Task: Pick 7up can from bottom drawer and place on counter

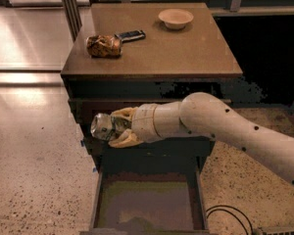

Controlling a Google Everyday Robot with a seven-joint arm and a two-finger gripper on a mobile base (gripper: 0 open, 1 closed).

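The 7up can (102, 126), silvery with greenish marks, lies sideways in my gripper (118, 127), whose pale fingers (122, 139) are shut around it. The gripper holds it in the air in front of the upper drawer fronts, below the counter's front edge and well above the open bottom drawer (148, 205). The drawer's greenish-grey floor shows bare. The tan-brown counter (186, 48) lies above and behind the can. My white arm reaches in from the right.
On the counter sit an orange-brown foil snack bag (104, 46), a flat black handset (130, 35) and a pale bowl (175, 18). Two closed reddish-brown drawer fronts (157, 156) are behind my arm. A black cable (230, 214) lies on the speckled floor at lower right.
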